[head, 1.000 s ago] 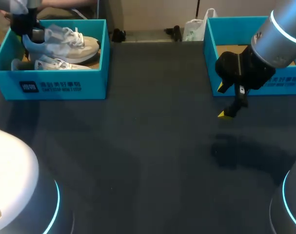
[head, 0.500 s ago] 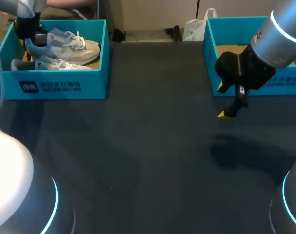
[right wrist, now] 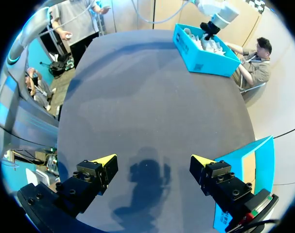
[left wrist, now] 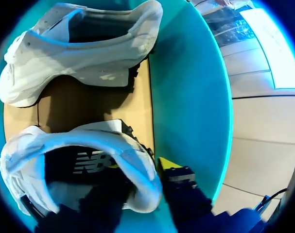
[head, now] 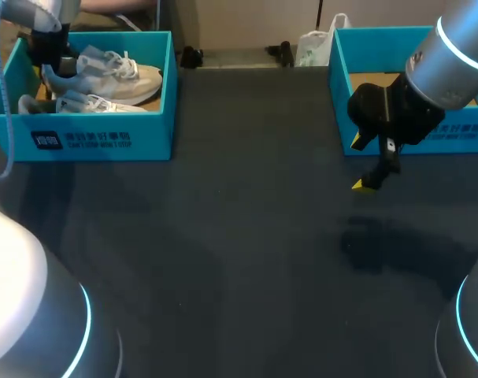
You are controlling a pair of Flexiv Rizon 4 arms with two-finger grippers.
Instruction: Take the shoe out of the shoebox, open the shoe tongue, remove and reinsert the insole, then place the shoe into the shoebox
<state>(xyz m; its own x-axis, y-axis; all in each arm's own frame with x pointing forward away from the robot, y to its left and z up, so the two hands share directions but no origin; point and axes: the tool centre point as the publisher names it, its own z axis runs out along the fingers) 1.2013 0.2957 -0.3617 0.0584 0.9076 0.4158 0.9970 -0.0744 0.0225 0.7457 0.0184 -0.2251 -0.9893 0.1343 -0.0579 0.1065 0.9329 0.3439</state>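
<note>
Shoe [head: 113, 75] sits in the shoebox [head: 105, 140] at the far left of the bench [head: 239, 260], the rear one of a pair. Its long axis runs along the box, heel at the left end and toe toward the bench's middle. The second shoe [head: 89, 104] lies just beside it, nearer the front wall. The left tool [left wrist: 140, 167] is at the heel end and is by far the nearer. It straddles the heel collar, one finger down inside the shoe and the yellow fingertip [left wrist: 169, 162] outside against the back of the heel, so I judge it closed on the collar. With the grip at the heel, the lift would have to go up and clear of the box wall close behind that finger. The right tool [right wrist: 153, 164] hangs over bare bench in front of the other teal box [head: 412, 138], fingers wide apart and holding nothing, well apart from the shoe. The left wrist view alone shows the finger placement on the collar; in the head view the wrist hides it. The head view alone shows the shoe's heading and how the two arms stand. The right wrist view shows the shoebox only small, across the bench.
</note>
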